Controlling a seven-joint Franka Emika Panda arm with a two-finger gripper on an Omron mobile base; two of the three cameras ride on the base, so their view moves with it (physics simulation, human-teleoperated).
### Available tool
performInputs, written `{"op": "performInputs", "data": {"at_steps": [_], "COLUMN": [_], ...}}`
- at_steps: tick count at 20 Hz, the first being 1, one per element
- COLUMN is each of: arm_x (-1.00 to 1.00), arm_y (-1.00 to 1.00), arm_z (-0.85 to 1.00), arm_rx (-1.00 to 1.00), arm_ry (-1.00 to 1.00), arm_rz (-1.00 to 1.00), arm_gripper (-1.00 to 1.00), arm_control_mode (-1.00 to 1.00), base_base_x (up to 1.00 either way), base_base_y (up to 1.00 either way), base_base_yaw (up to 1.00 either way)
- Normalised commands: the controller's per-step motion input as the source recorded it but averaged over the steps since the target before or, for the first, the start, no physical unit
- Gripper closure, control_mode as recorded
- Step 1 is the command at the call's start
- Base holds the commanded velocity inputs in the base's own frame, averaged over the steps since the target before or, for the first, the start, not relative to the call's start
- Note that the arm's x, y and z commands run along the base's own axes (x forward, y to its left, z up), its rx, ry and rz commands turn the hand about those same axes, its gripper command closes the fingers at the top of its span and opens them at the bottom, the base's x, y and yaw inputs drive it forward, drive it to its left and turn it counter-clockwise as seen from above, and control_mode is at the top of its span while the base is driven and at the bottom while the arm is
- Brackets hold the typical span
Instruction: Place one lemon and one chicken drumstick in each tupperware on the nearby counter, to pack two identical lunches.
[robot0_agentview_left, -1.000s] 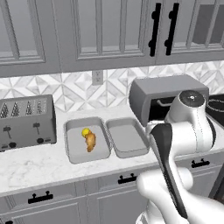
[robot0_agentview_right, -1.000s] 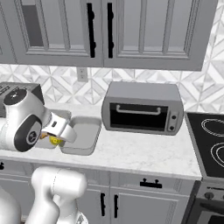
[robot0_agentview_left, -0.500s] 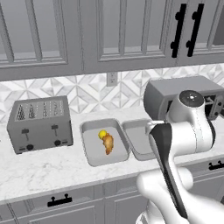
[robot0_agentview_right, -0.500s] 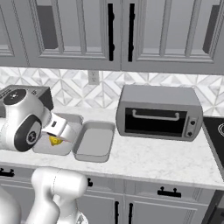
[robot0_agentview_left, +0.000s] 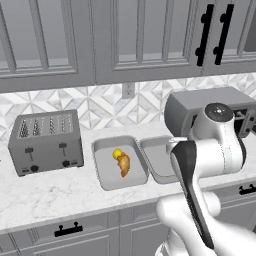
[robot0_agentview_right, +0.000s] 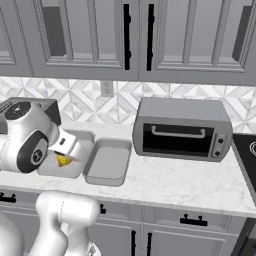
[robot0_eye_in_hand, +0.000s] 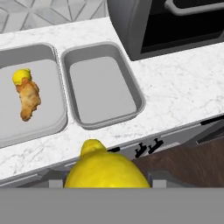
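Over the last second our base has rolled along the counter (robot0_agentview_left: 45, 195), so the toaster (robot0_agentview_left: 46, 141) and both tubs have slid to the right in the left base view while nothing on the worktop itself has moved. Our claw (robot0_eye_in_hand: 105, 186) is closed on a lemon (robot0_eye_in_hand: 105, 170), carried low in the hand view, with the empty tupperware (robot0_eye_in_hand: 101, 85) just ahead of it. The filled tupperware (robot0_eye_in_hand: 46, 127), holding a lemon and chicken drumstick (robot0_eye_in_hand: 29, 100), is ahead and to the left. We judge one lunch packed, and this lemon starts the second.
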Motion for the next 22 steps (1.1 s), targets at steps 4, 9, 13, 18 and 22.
{"op": "performInputs", "data": {"at_steps": [4,9,13,18,22], "arm_x": [0.54,0.9,1.0,1.0,1.0], "arm_y": [0.0,-0.22,-0.11,0.0,0.0], "arm_z": [0.0,-0.16,-0.5,-0.56,-0.76], "arm_rx": [0.0,0.07,0.03,-0.04,-0.12], "arm_ry": [0.0,0.08,0.19,0.04,0.1], "arm_rz": [0.1,0.17,0.16,0.01,0.0], "arm_gripper": [1.0,1.0,1.0,1.0,1.0], "arm_control_mode": [-1.0,-1.0,-1.0,-1.0,-1.0], "base_base_x": [0.0,0.0,0.0,0.0,0.0], "base_base_y": [0.0,0.0,0.0,0.0,0.0], "base_base_yaw": [0.0,0.0,0.0,0.0,0.0]}}
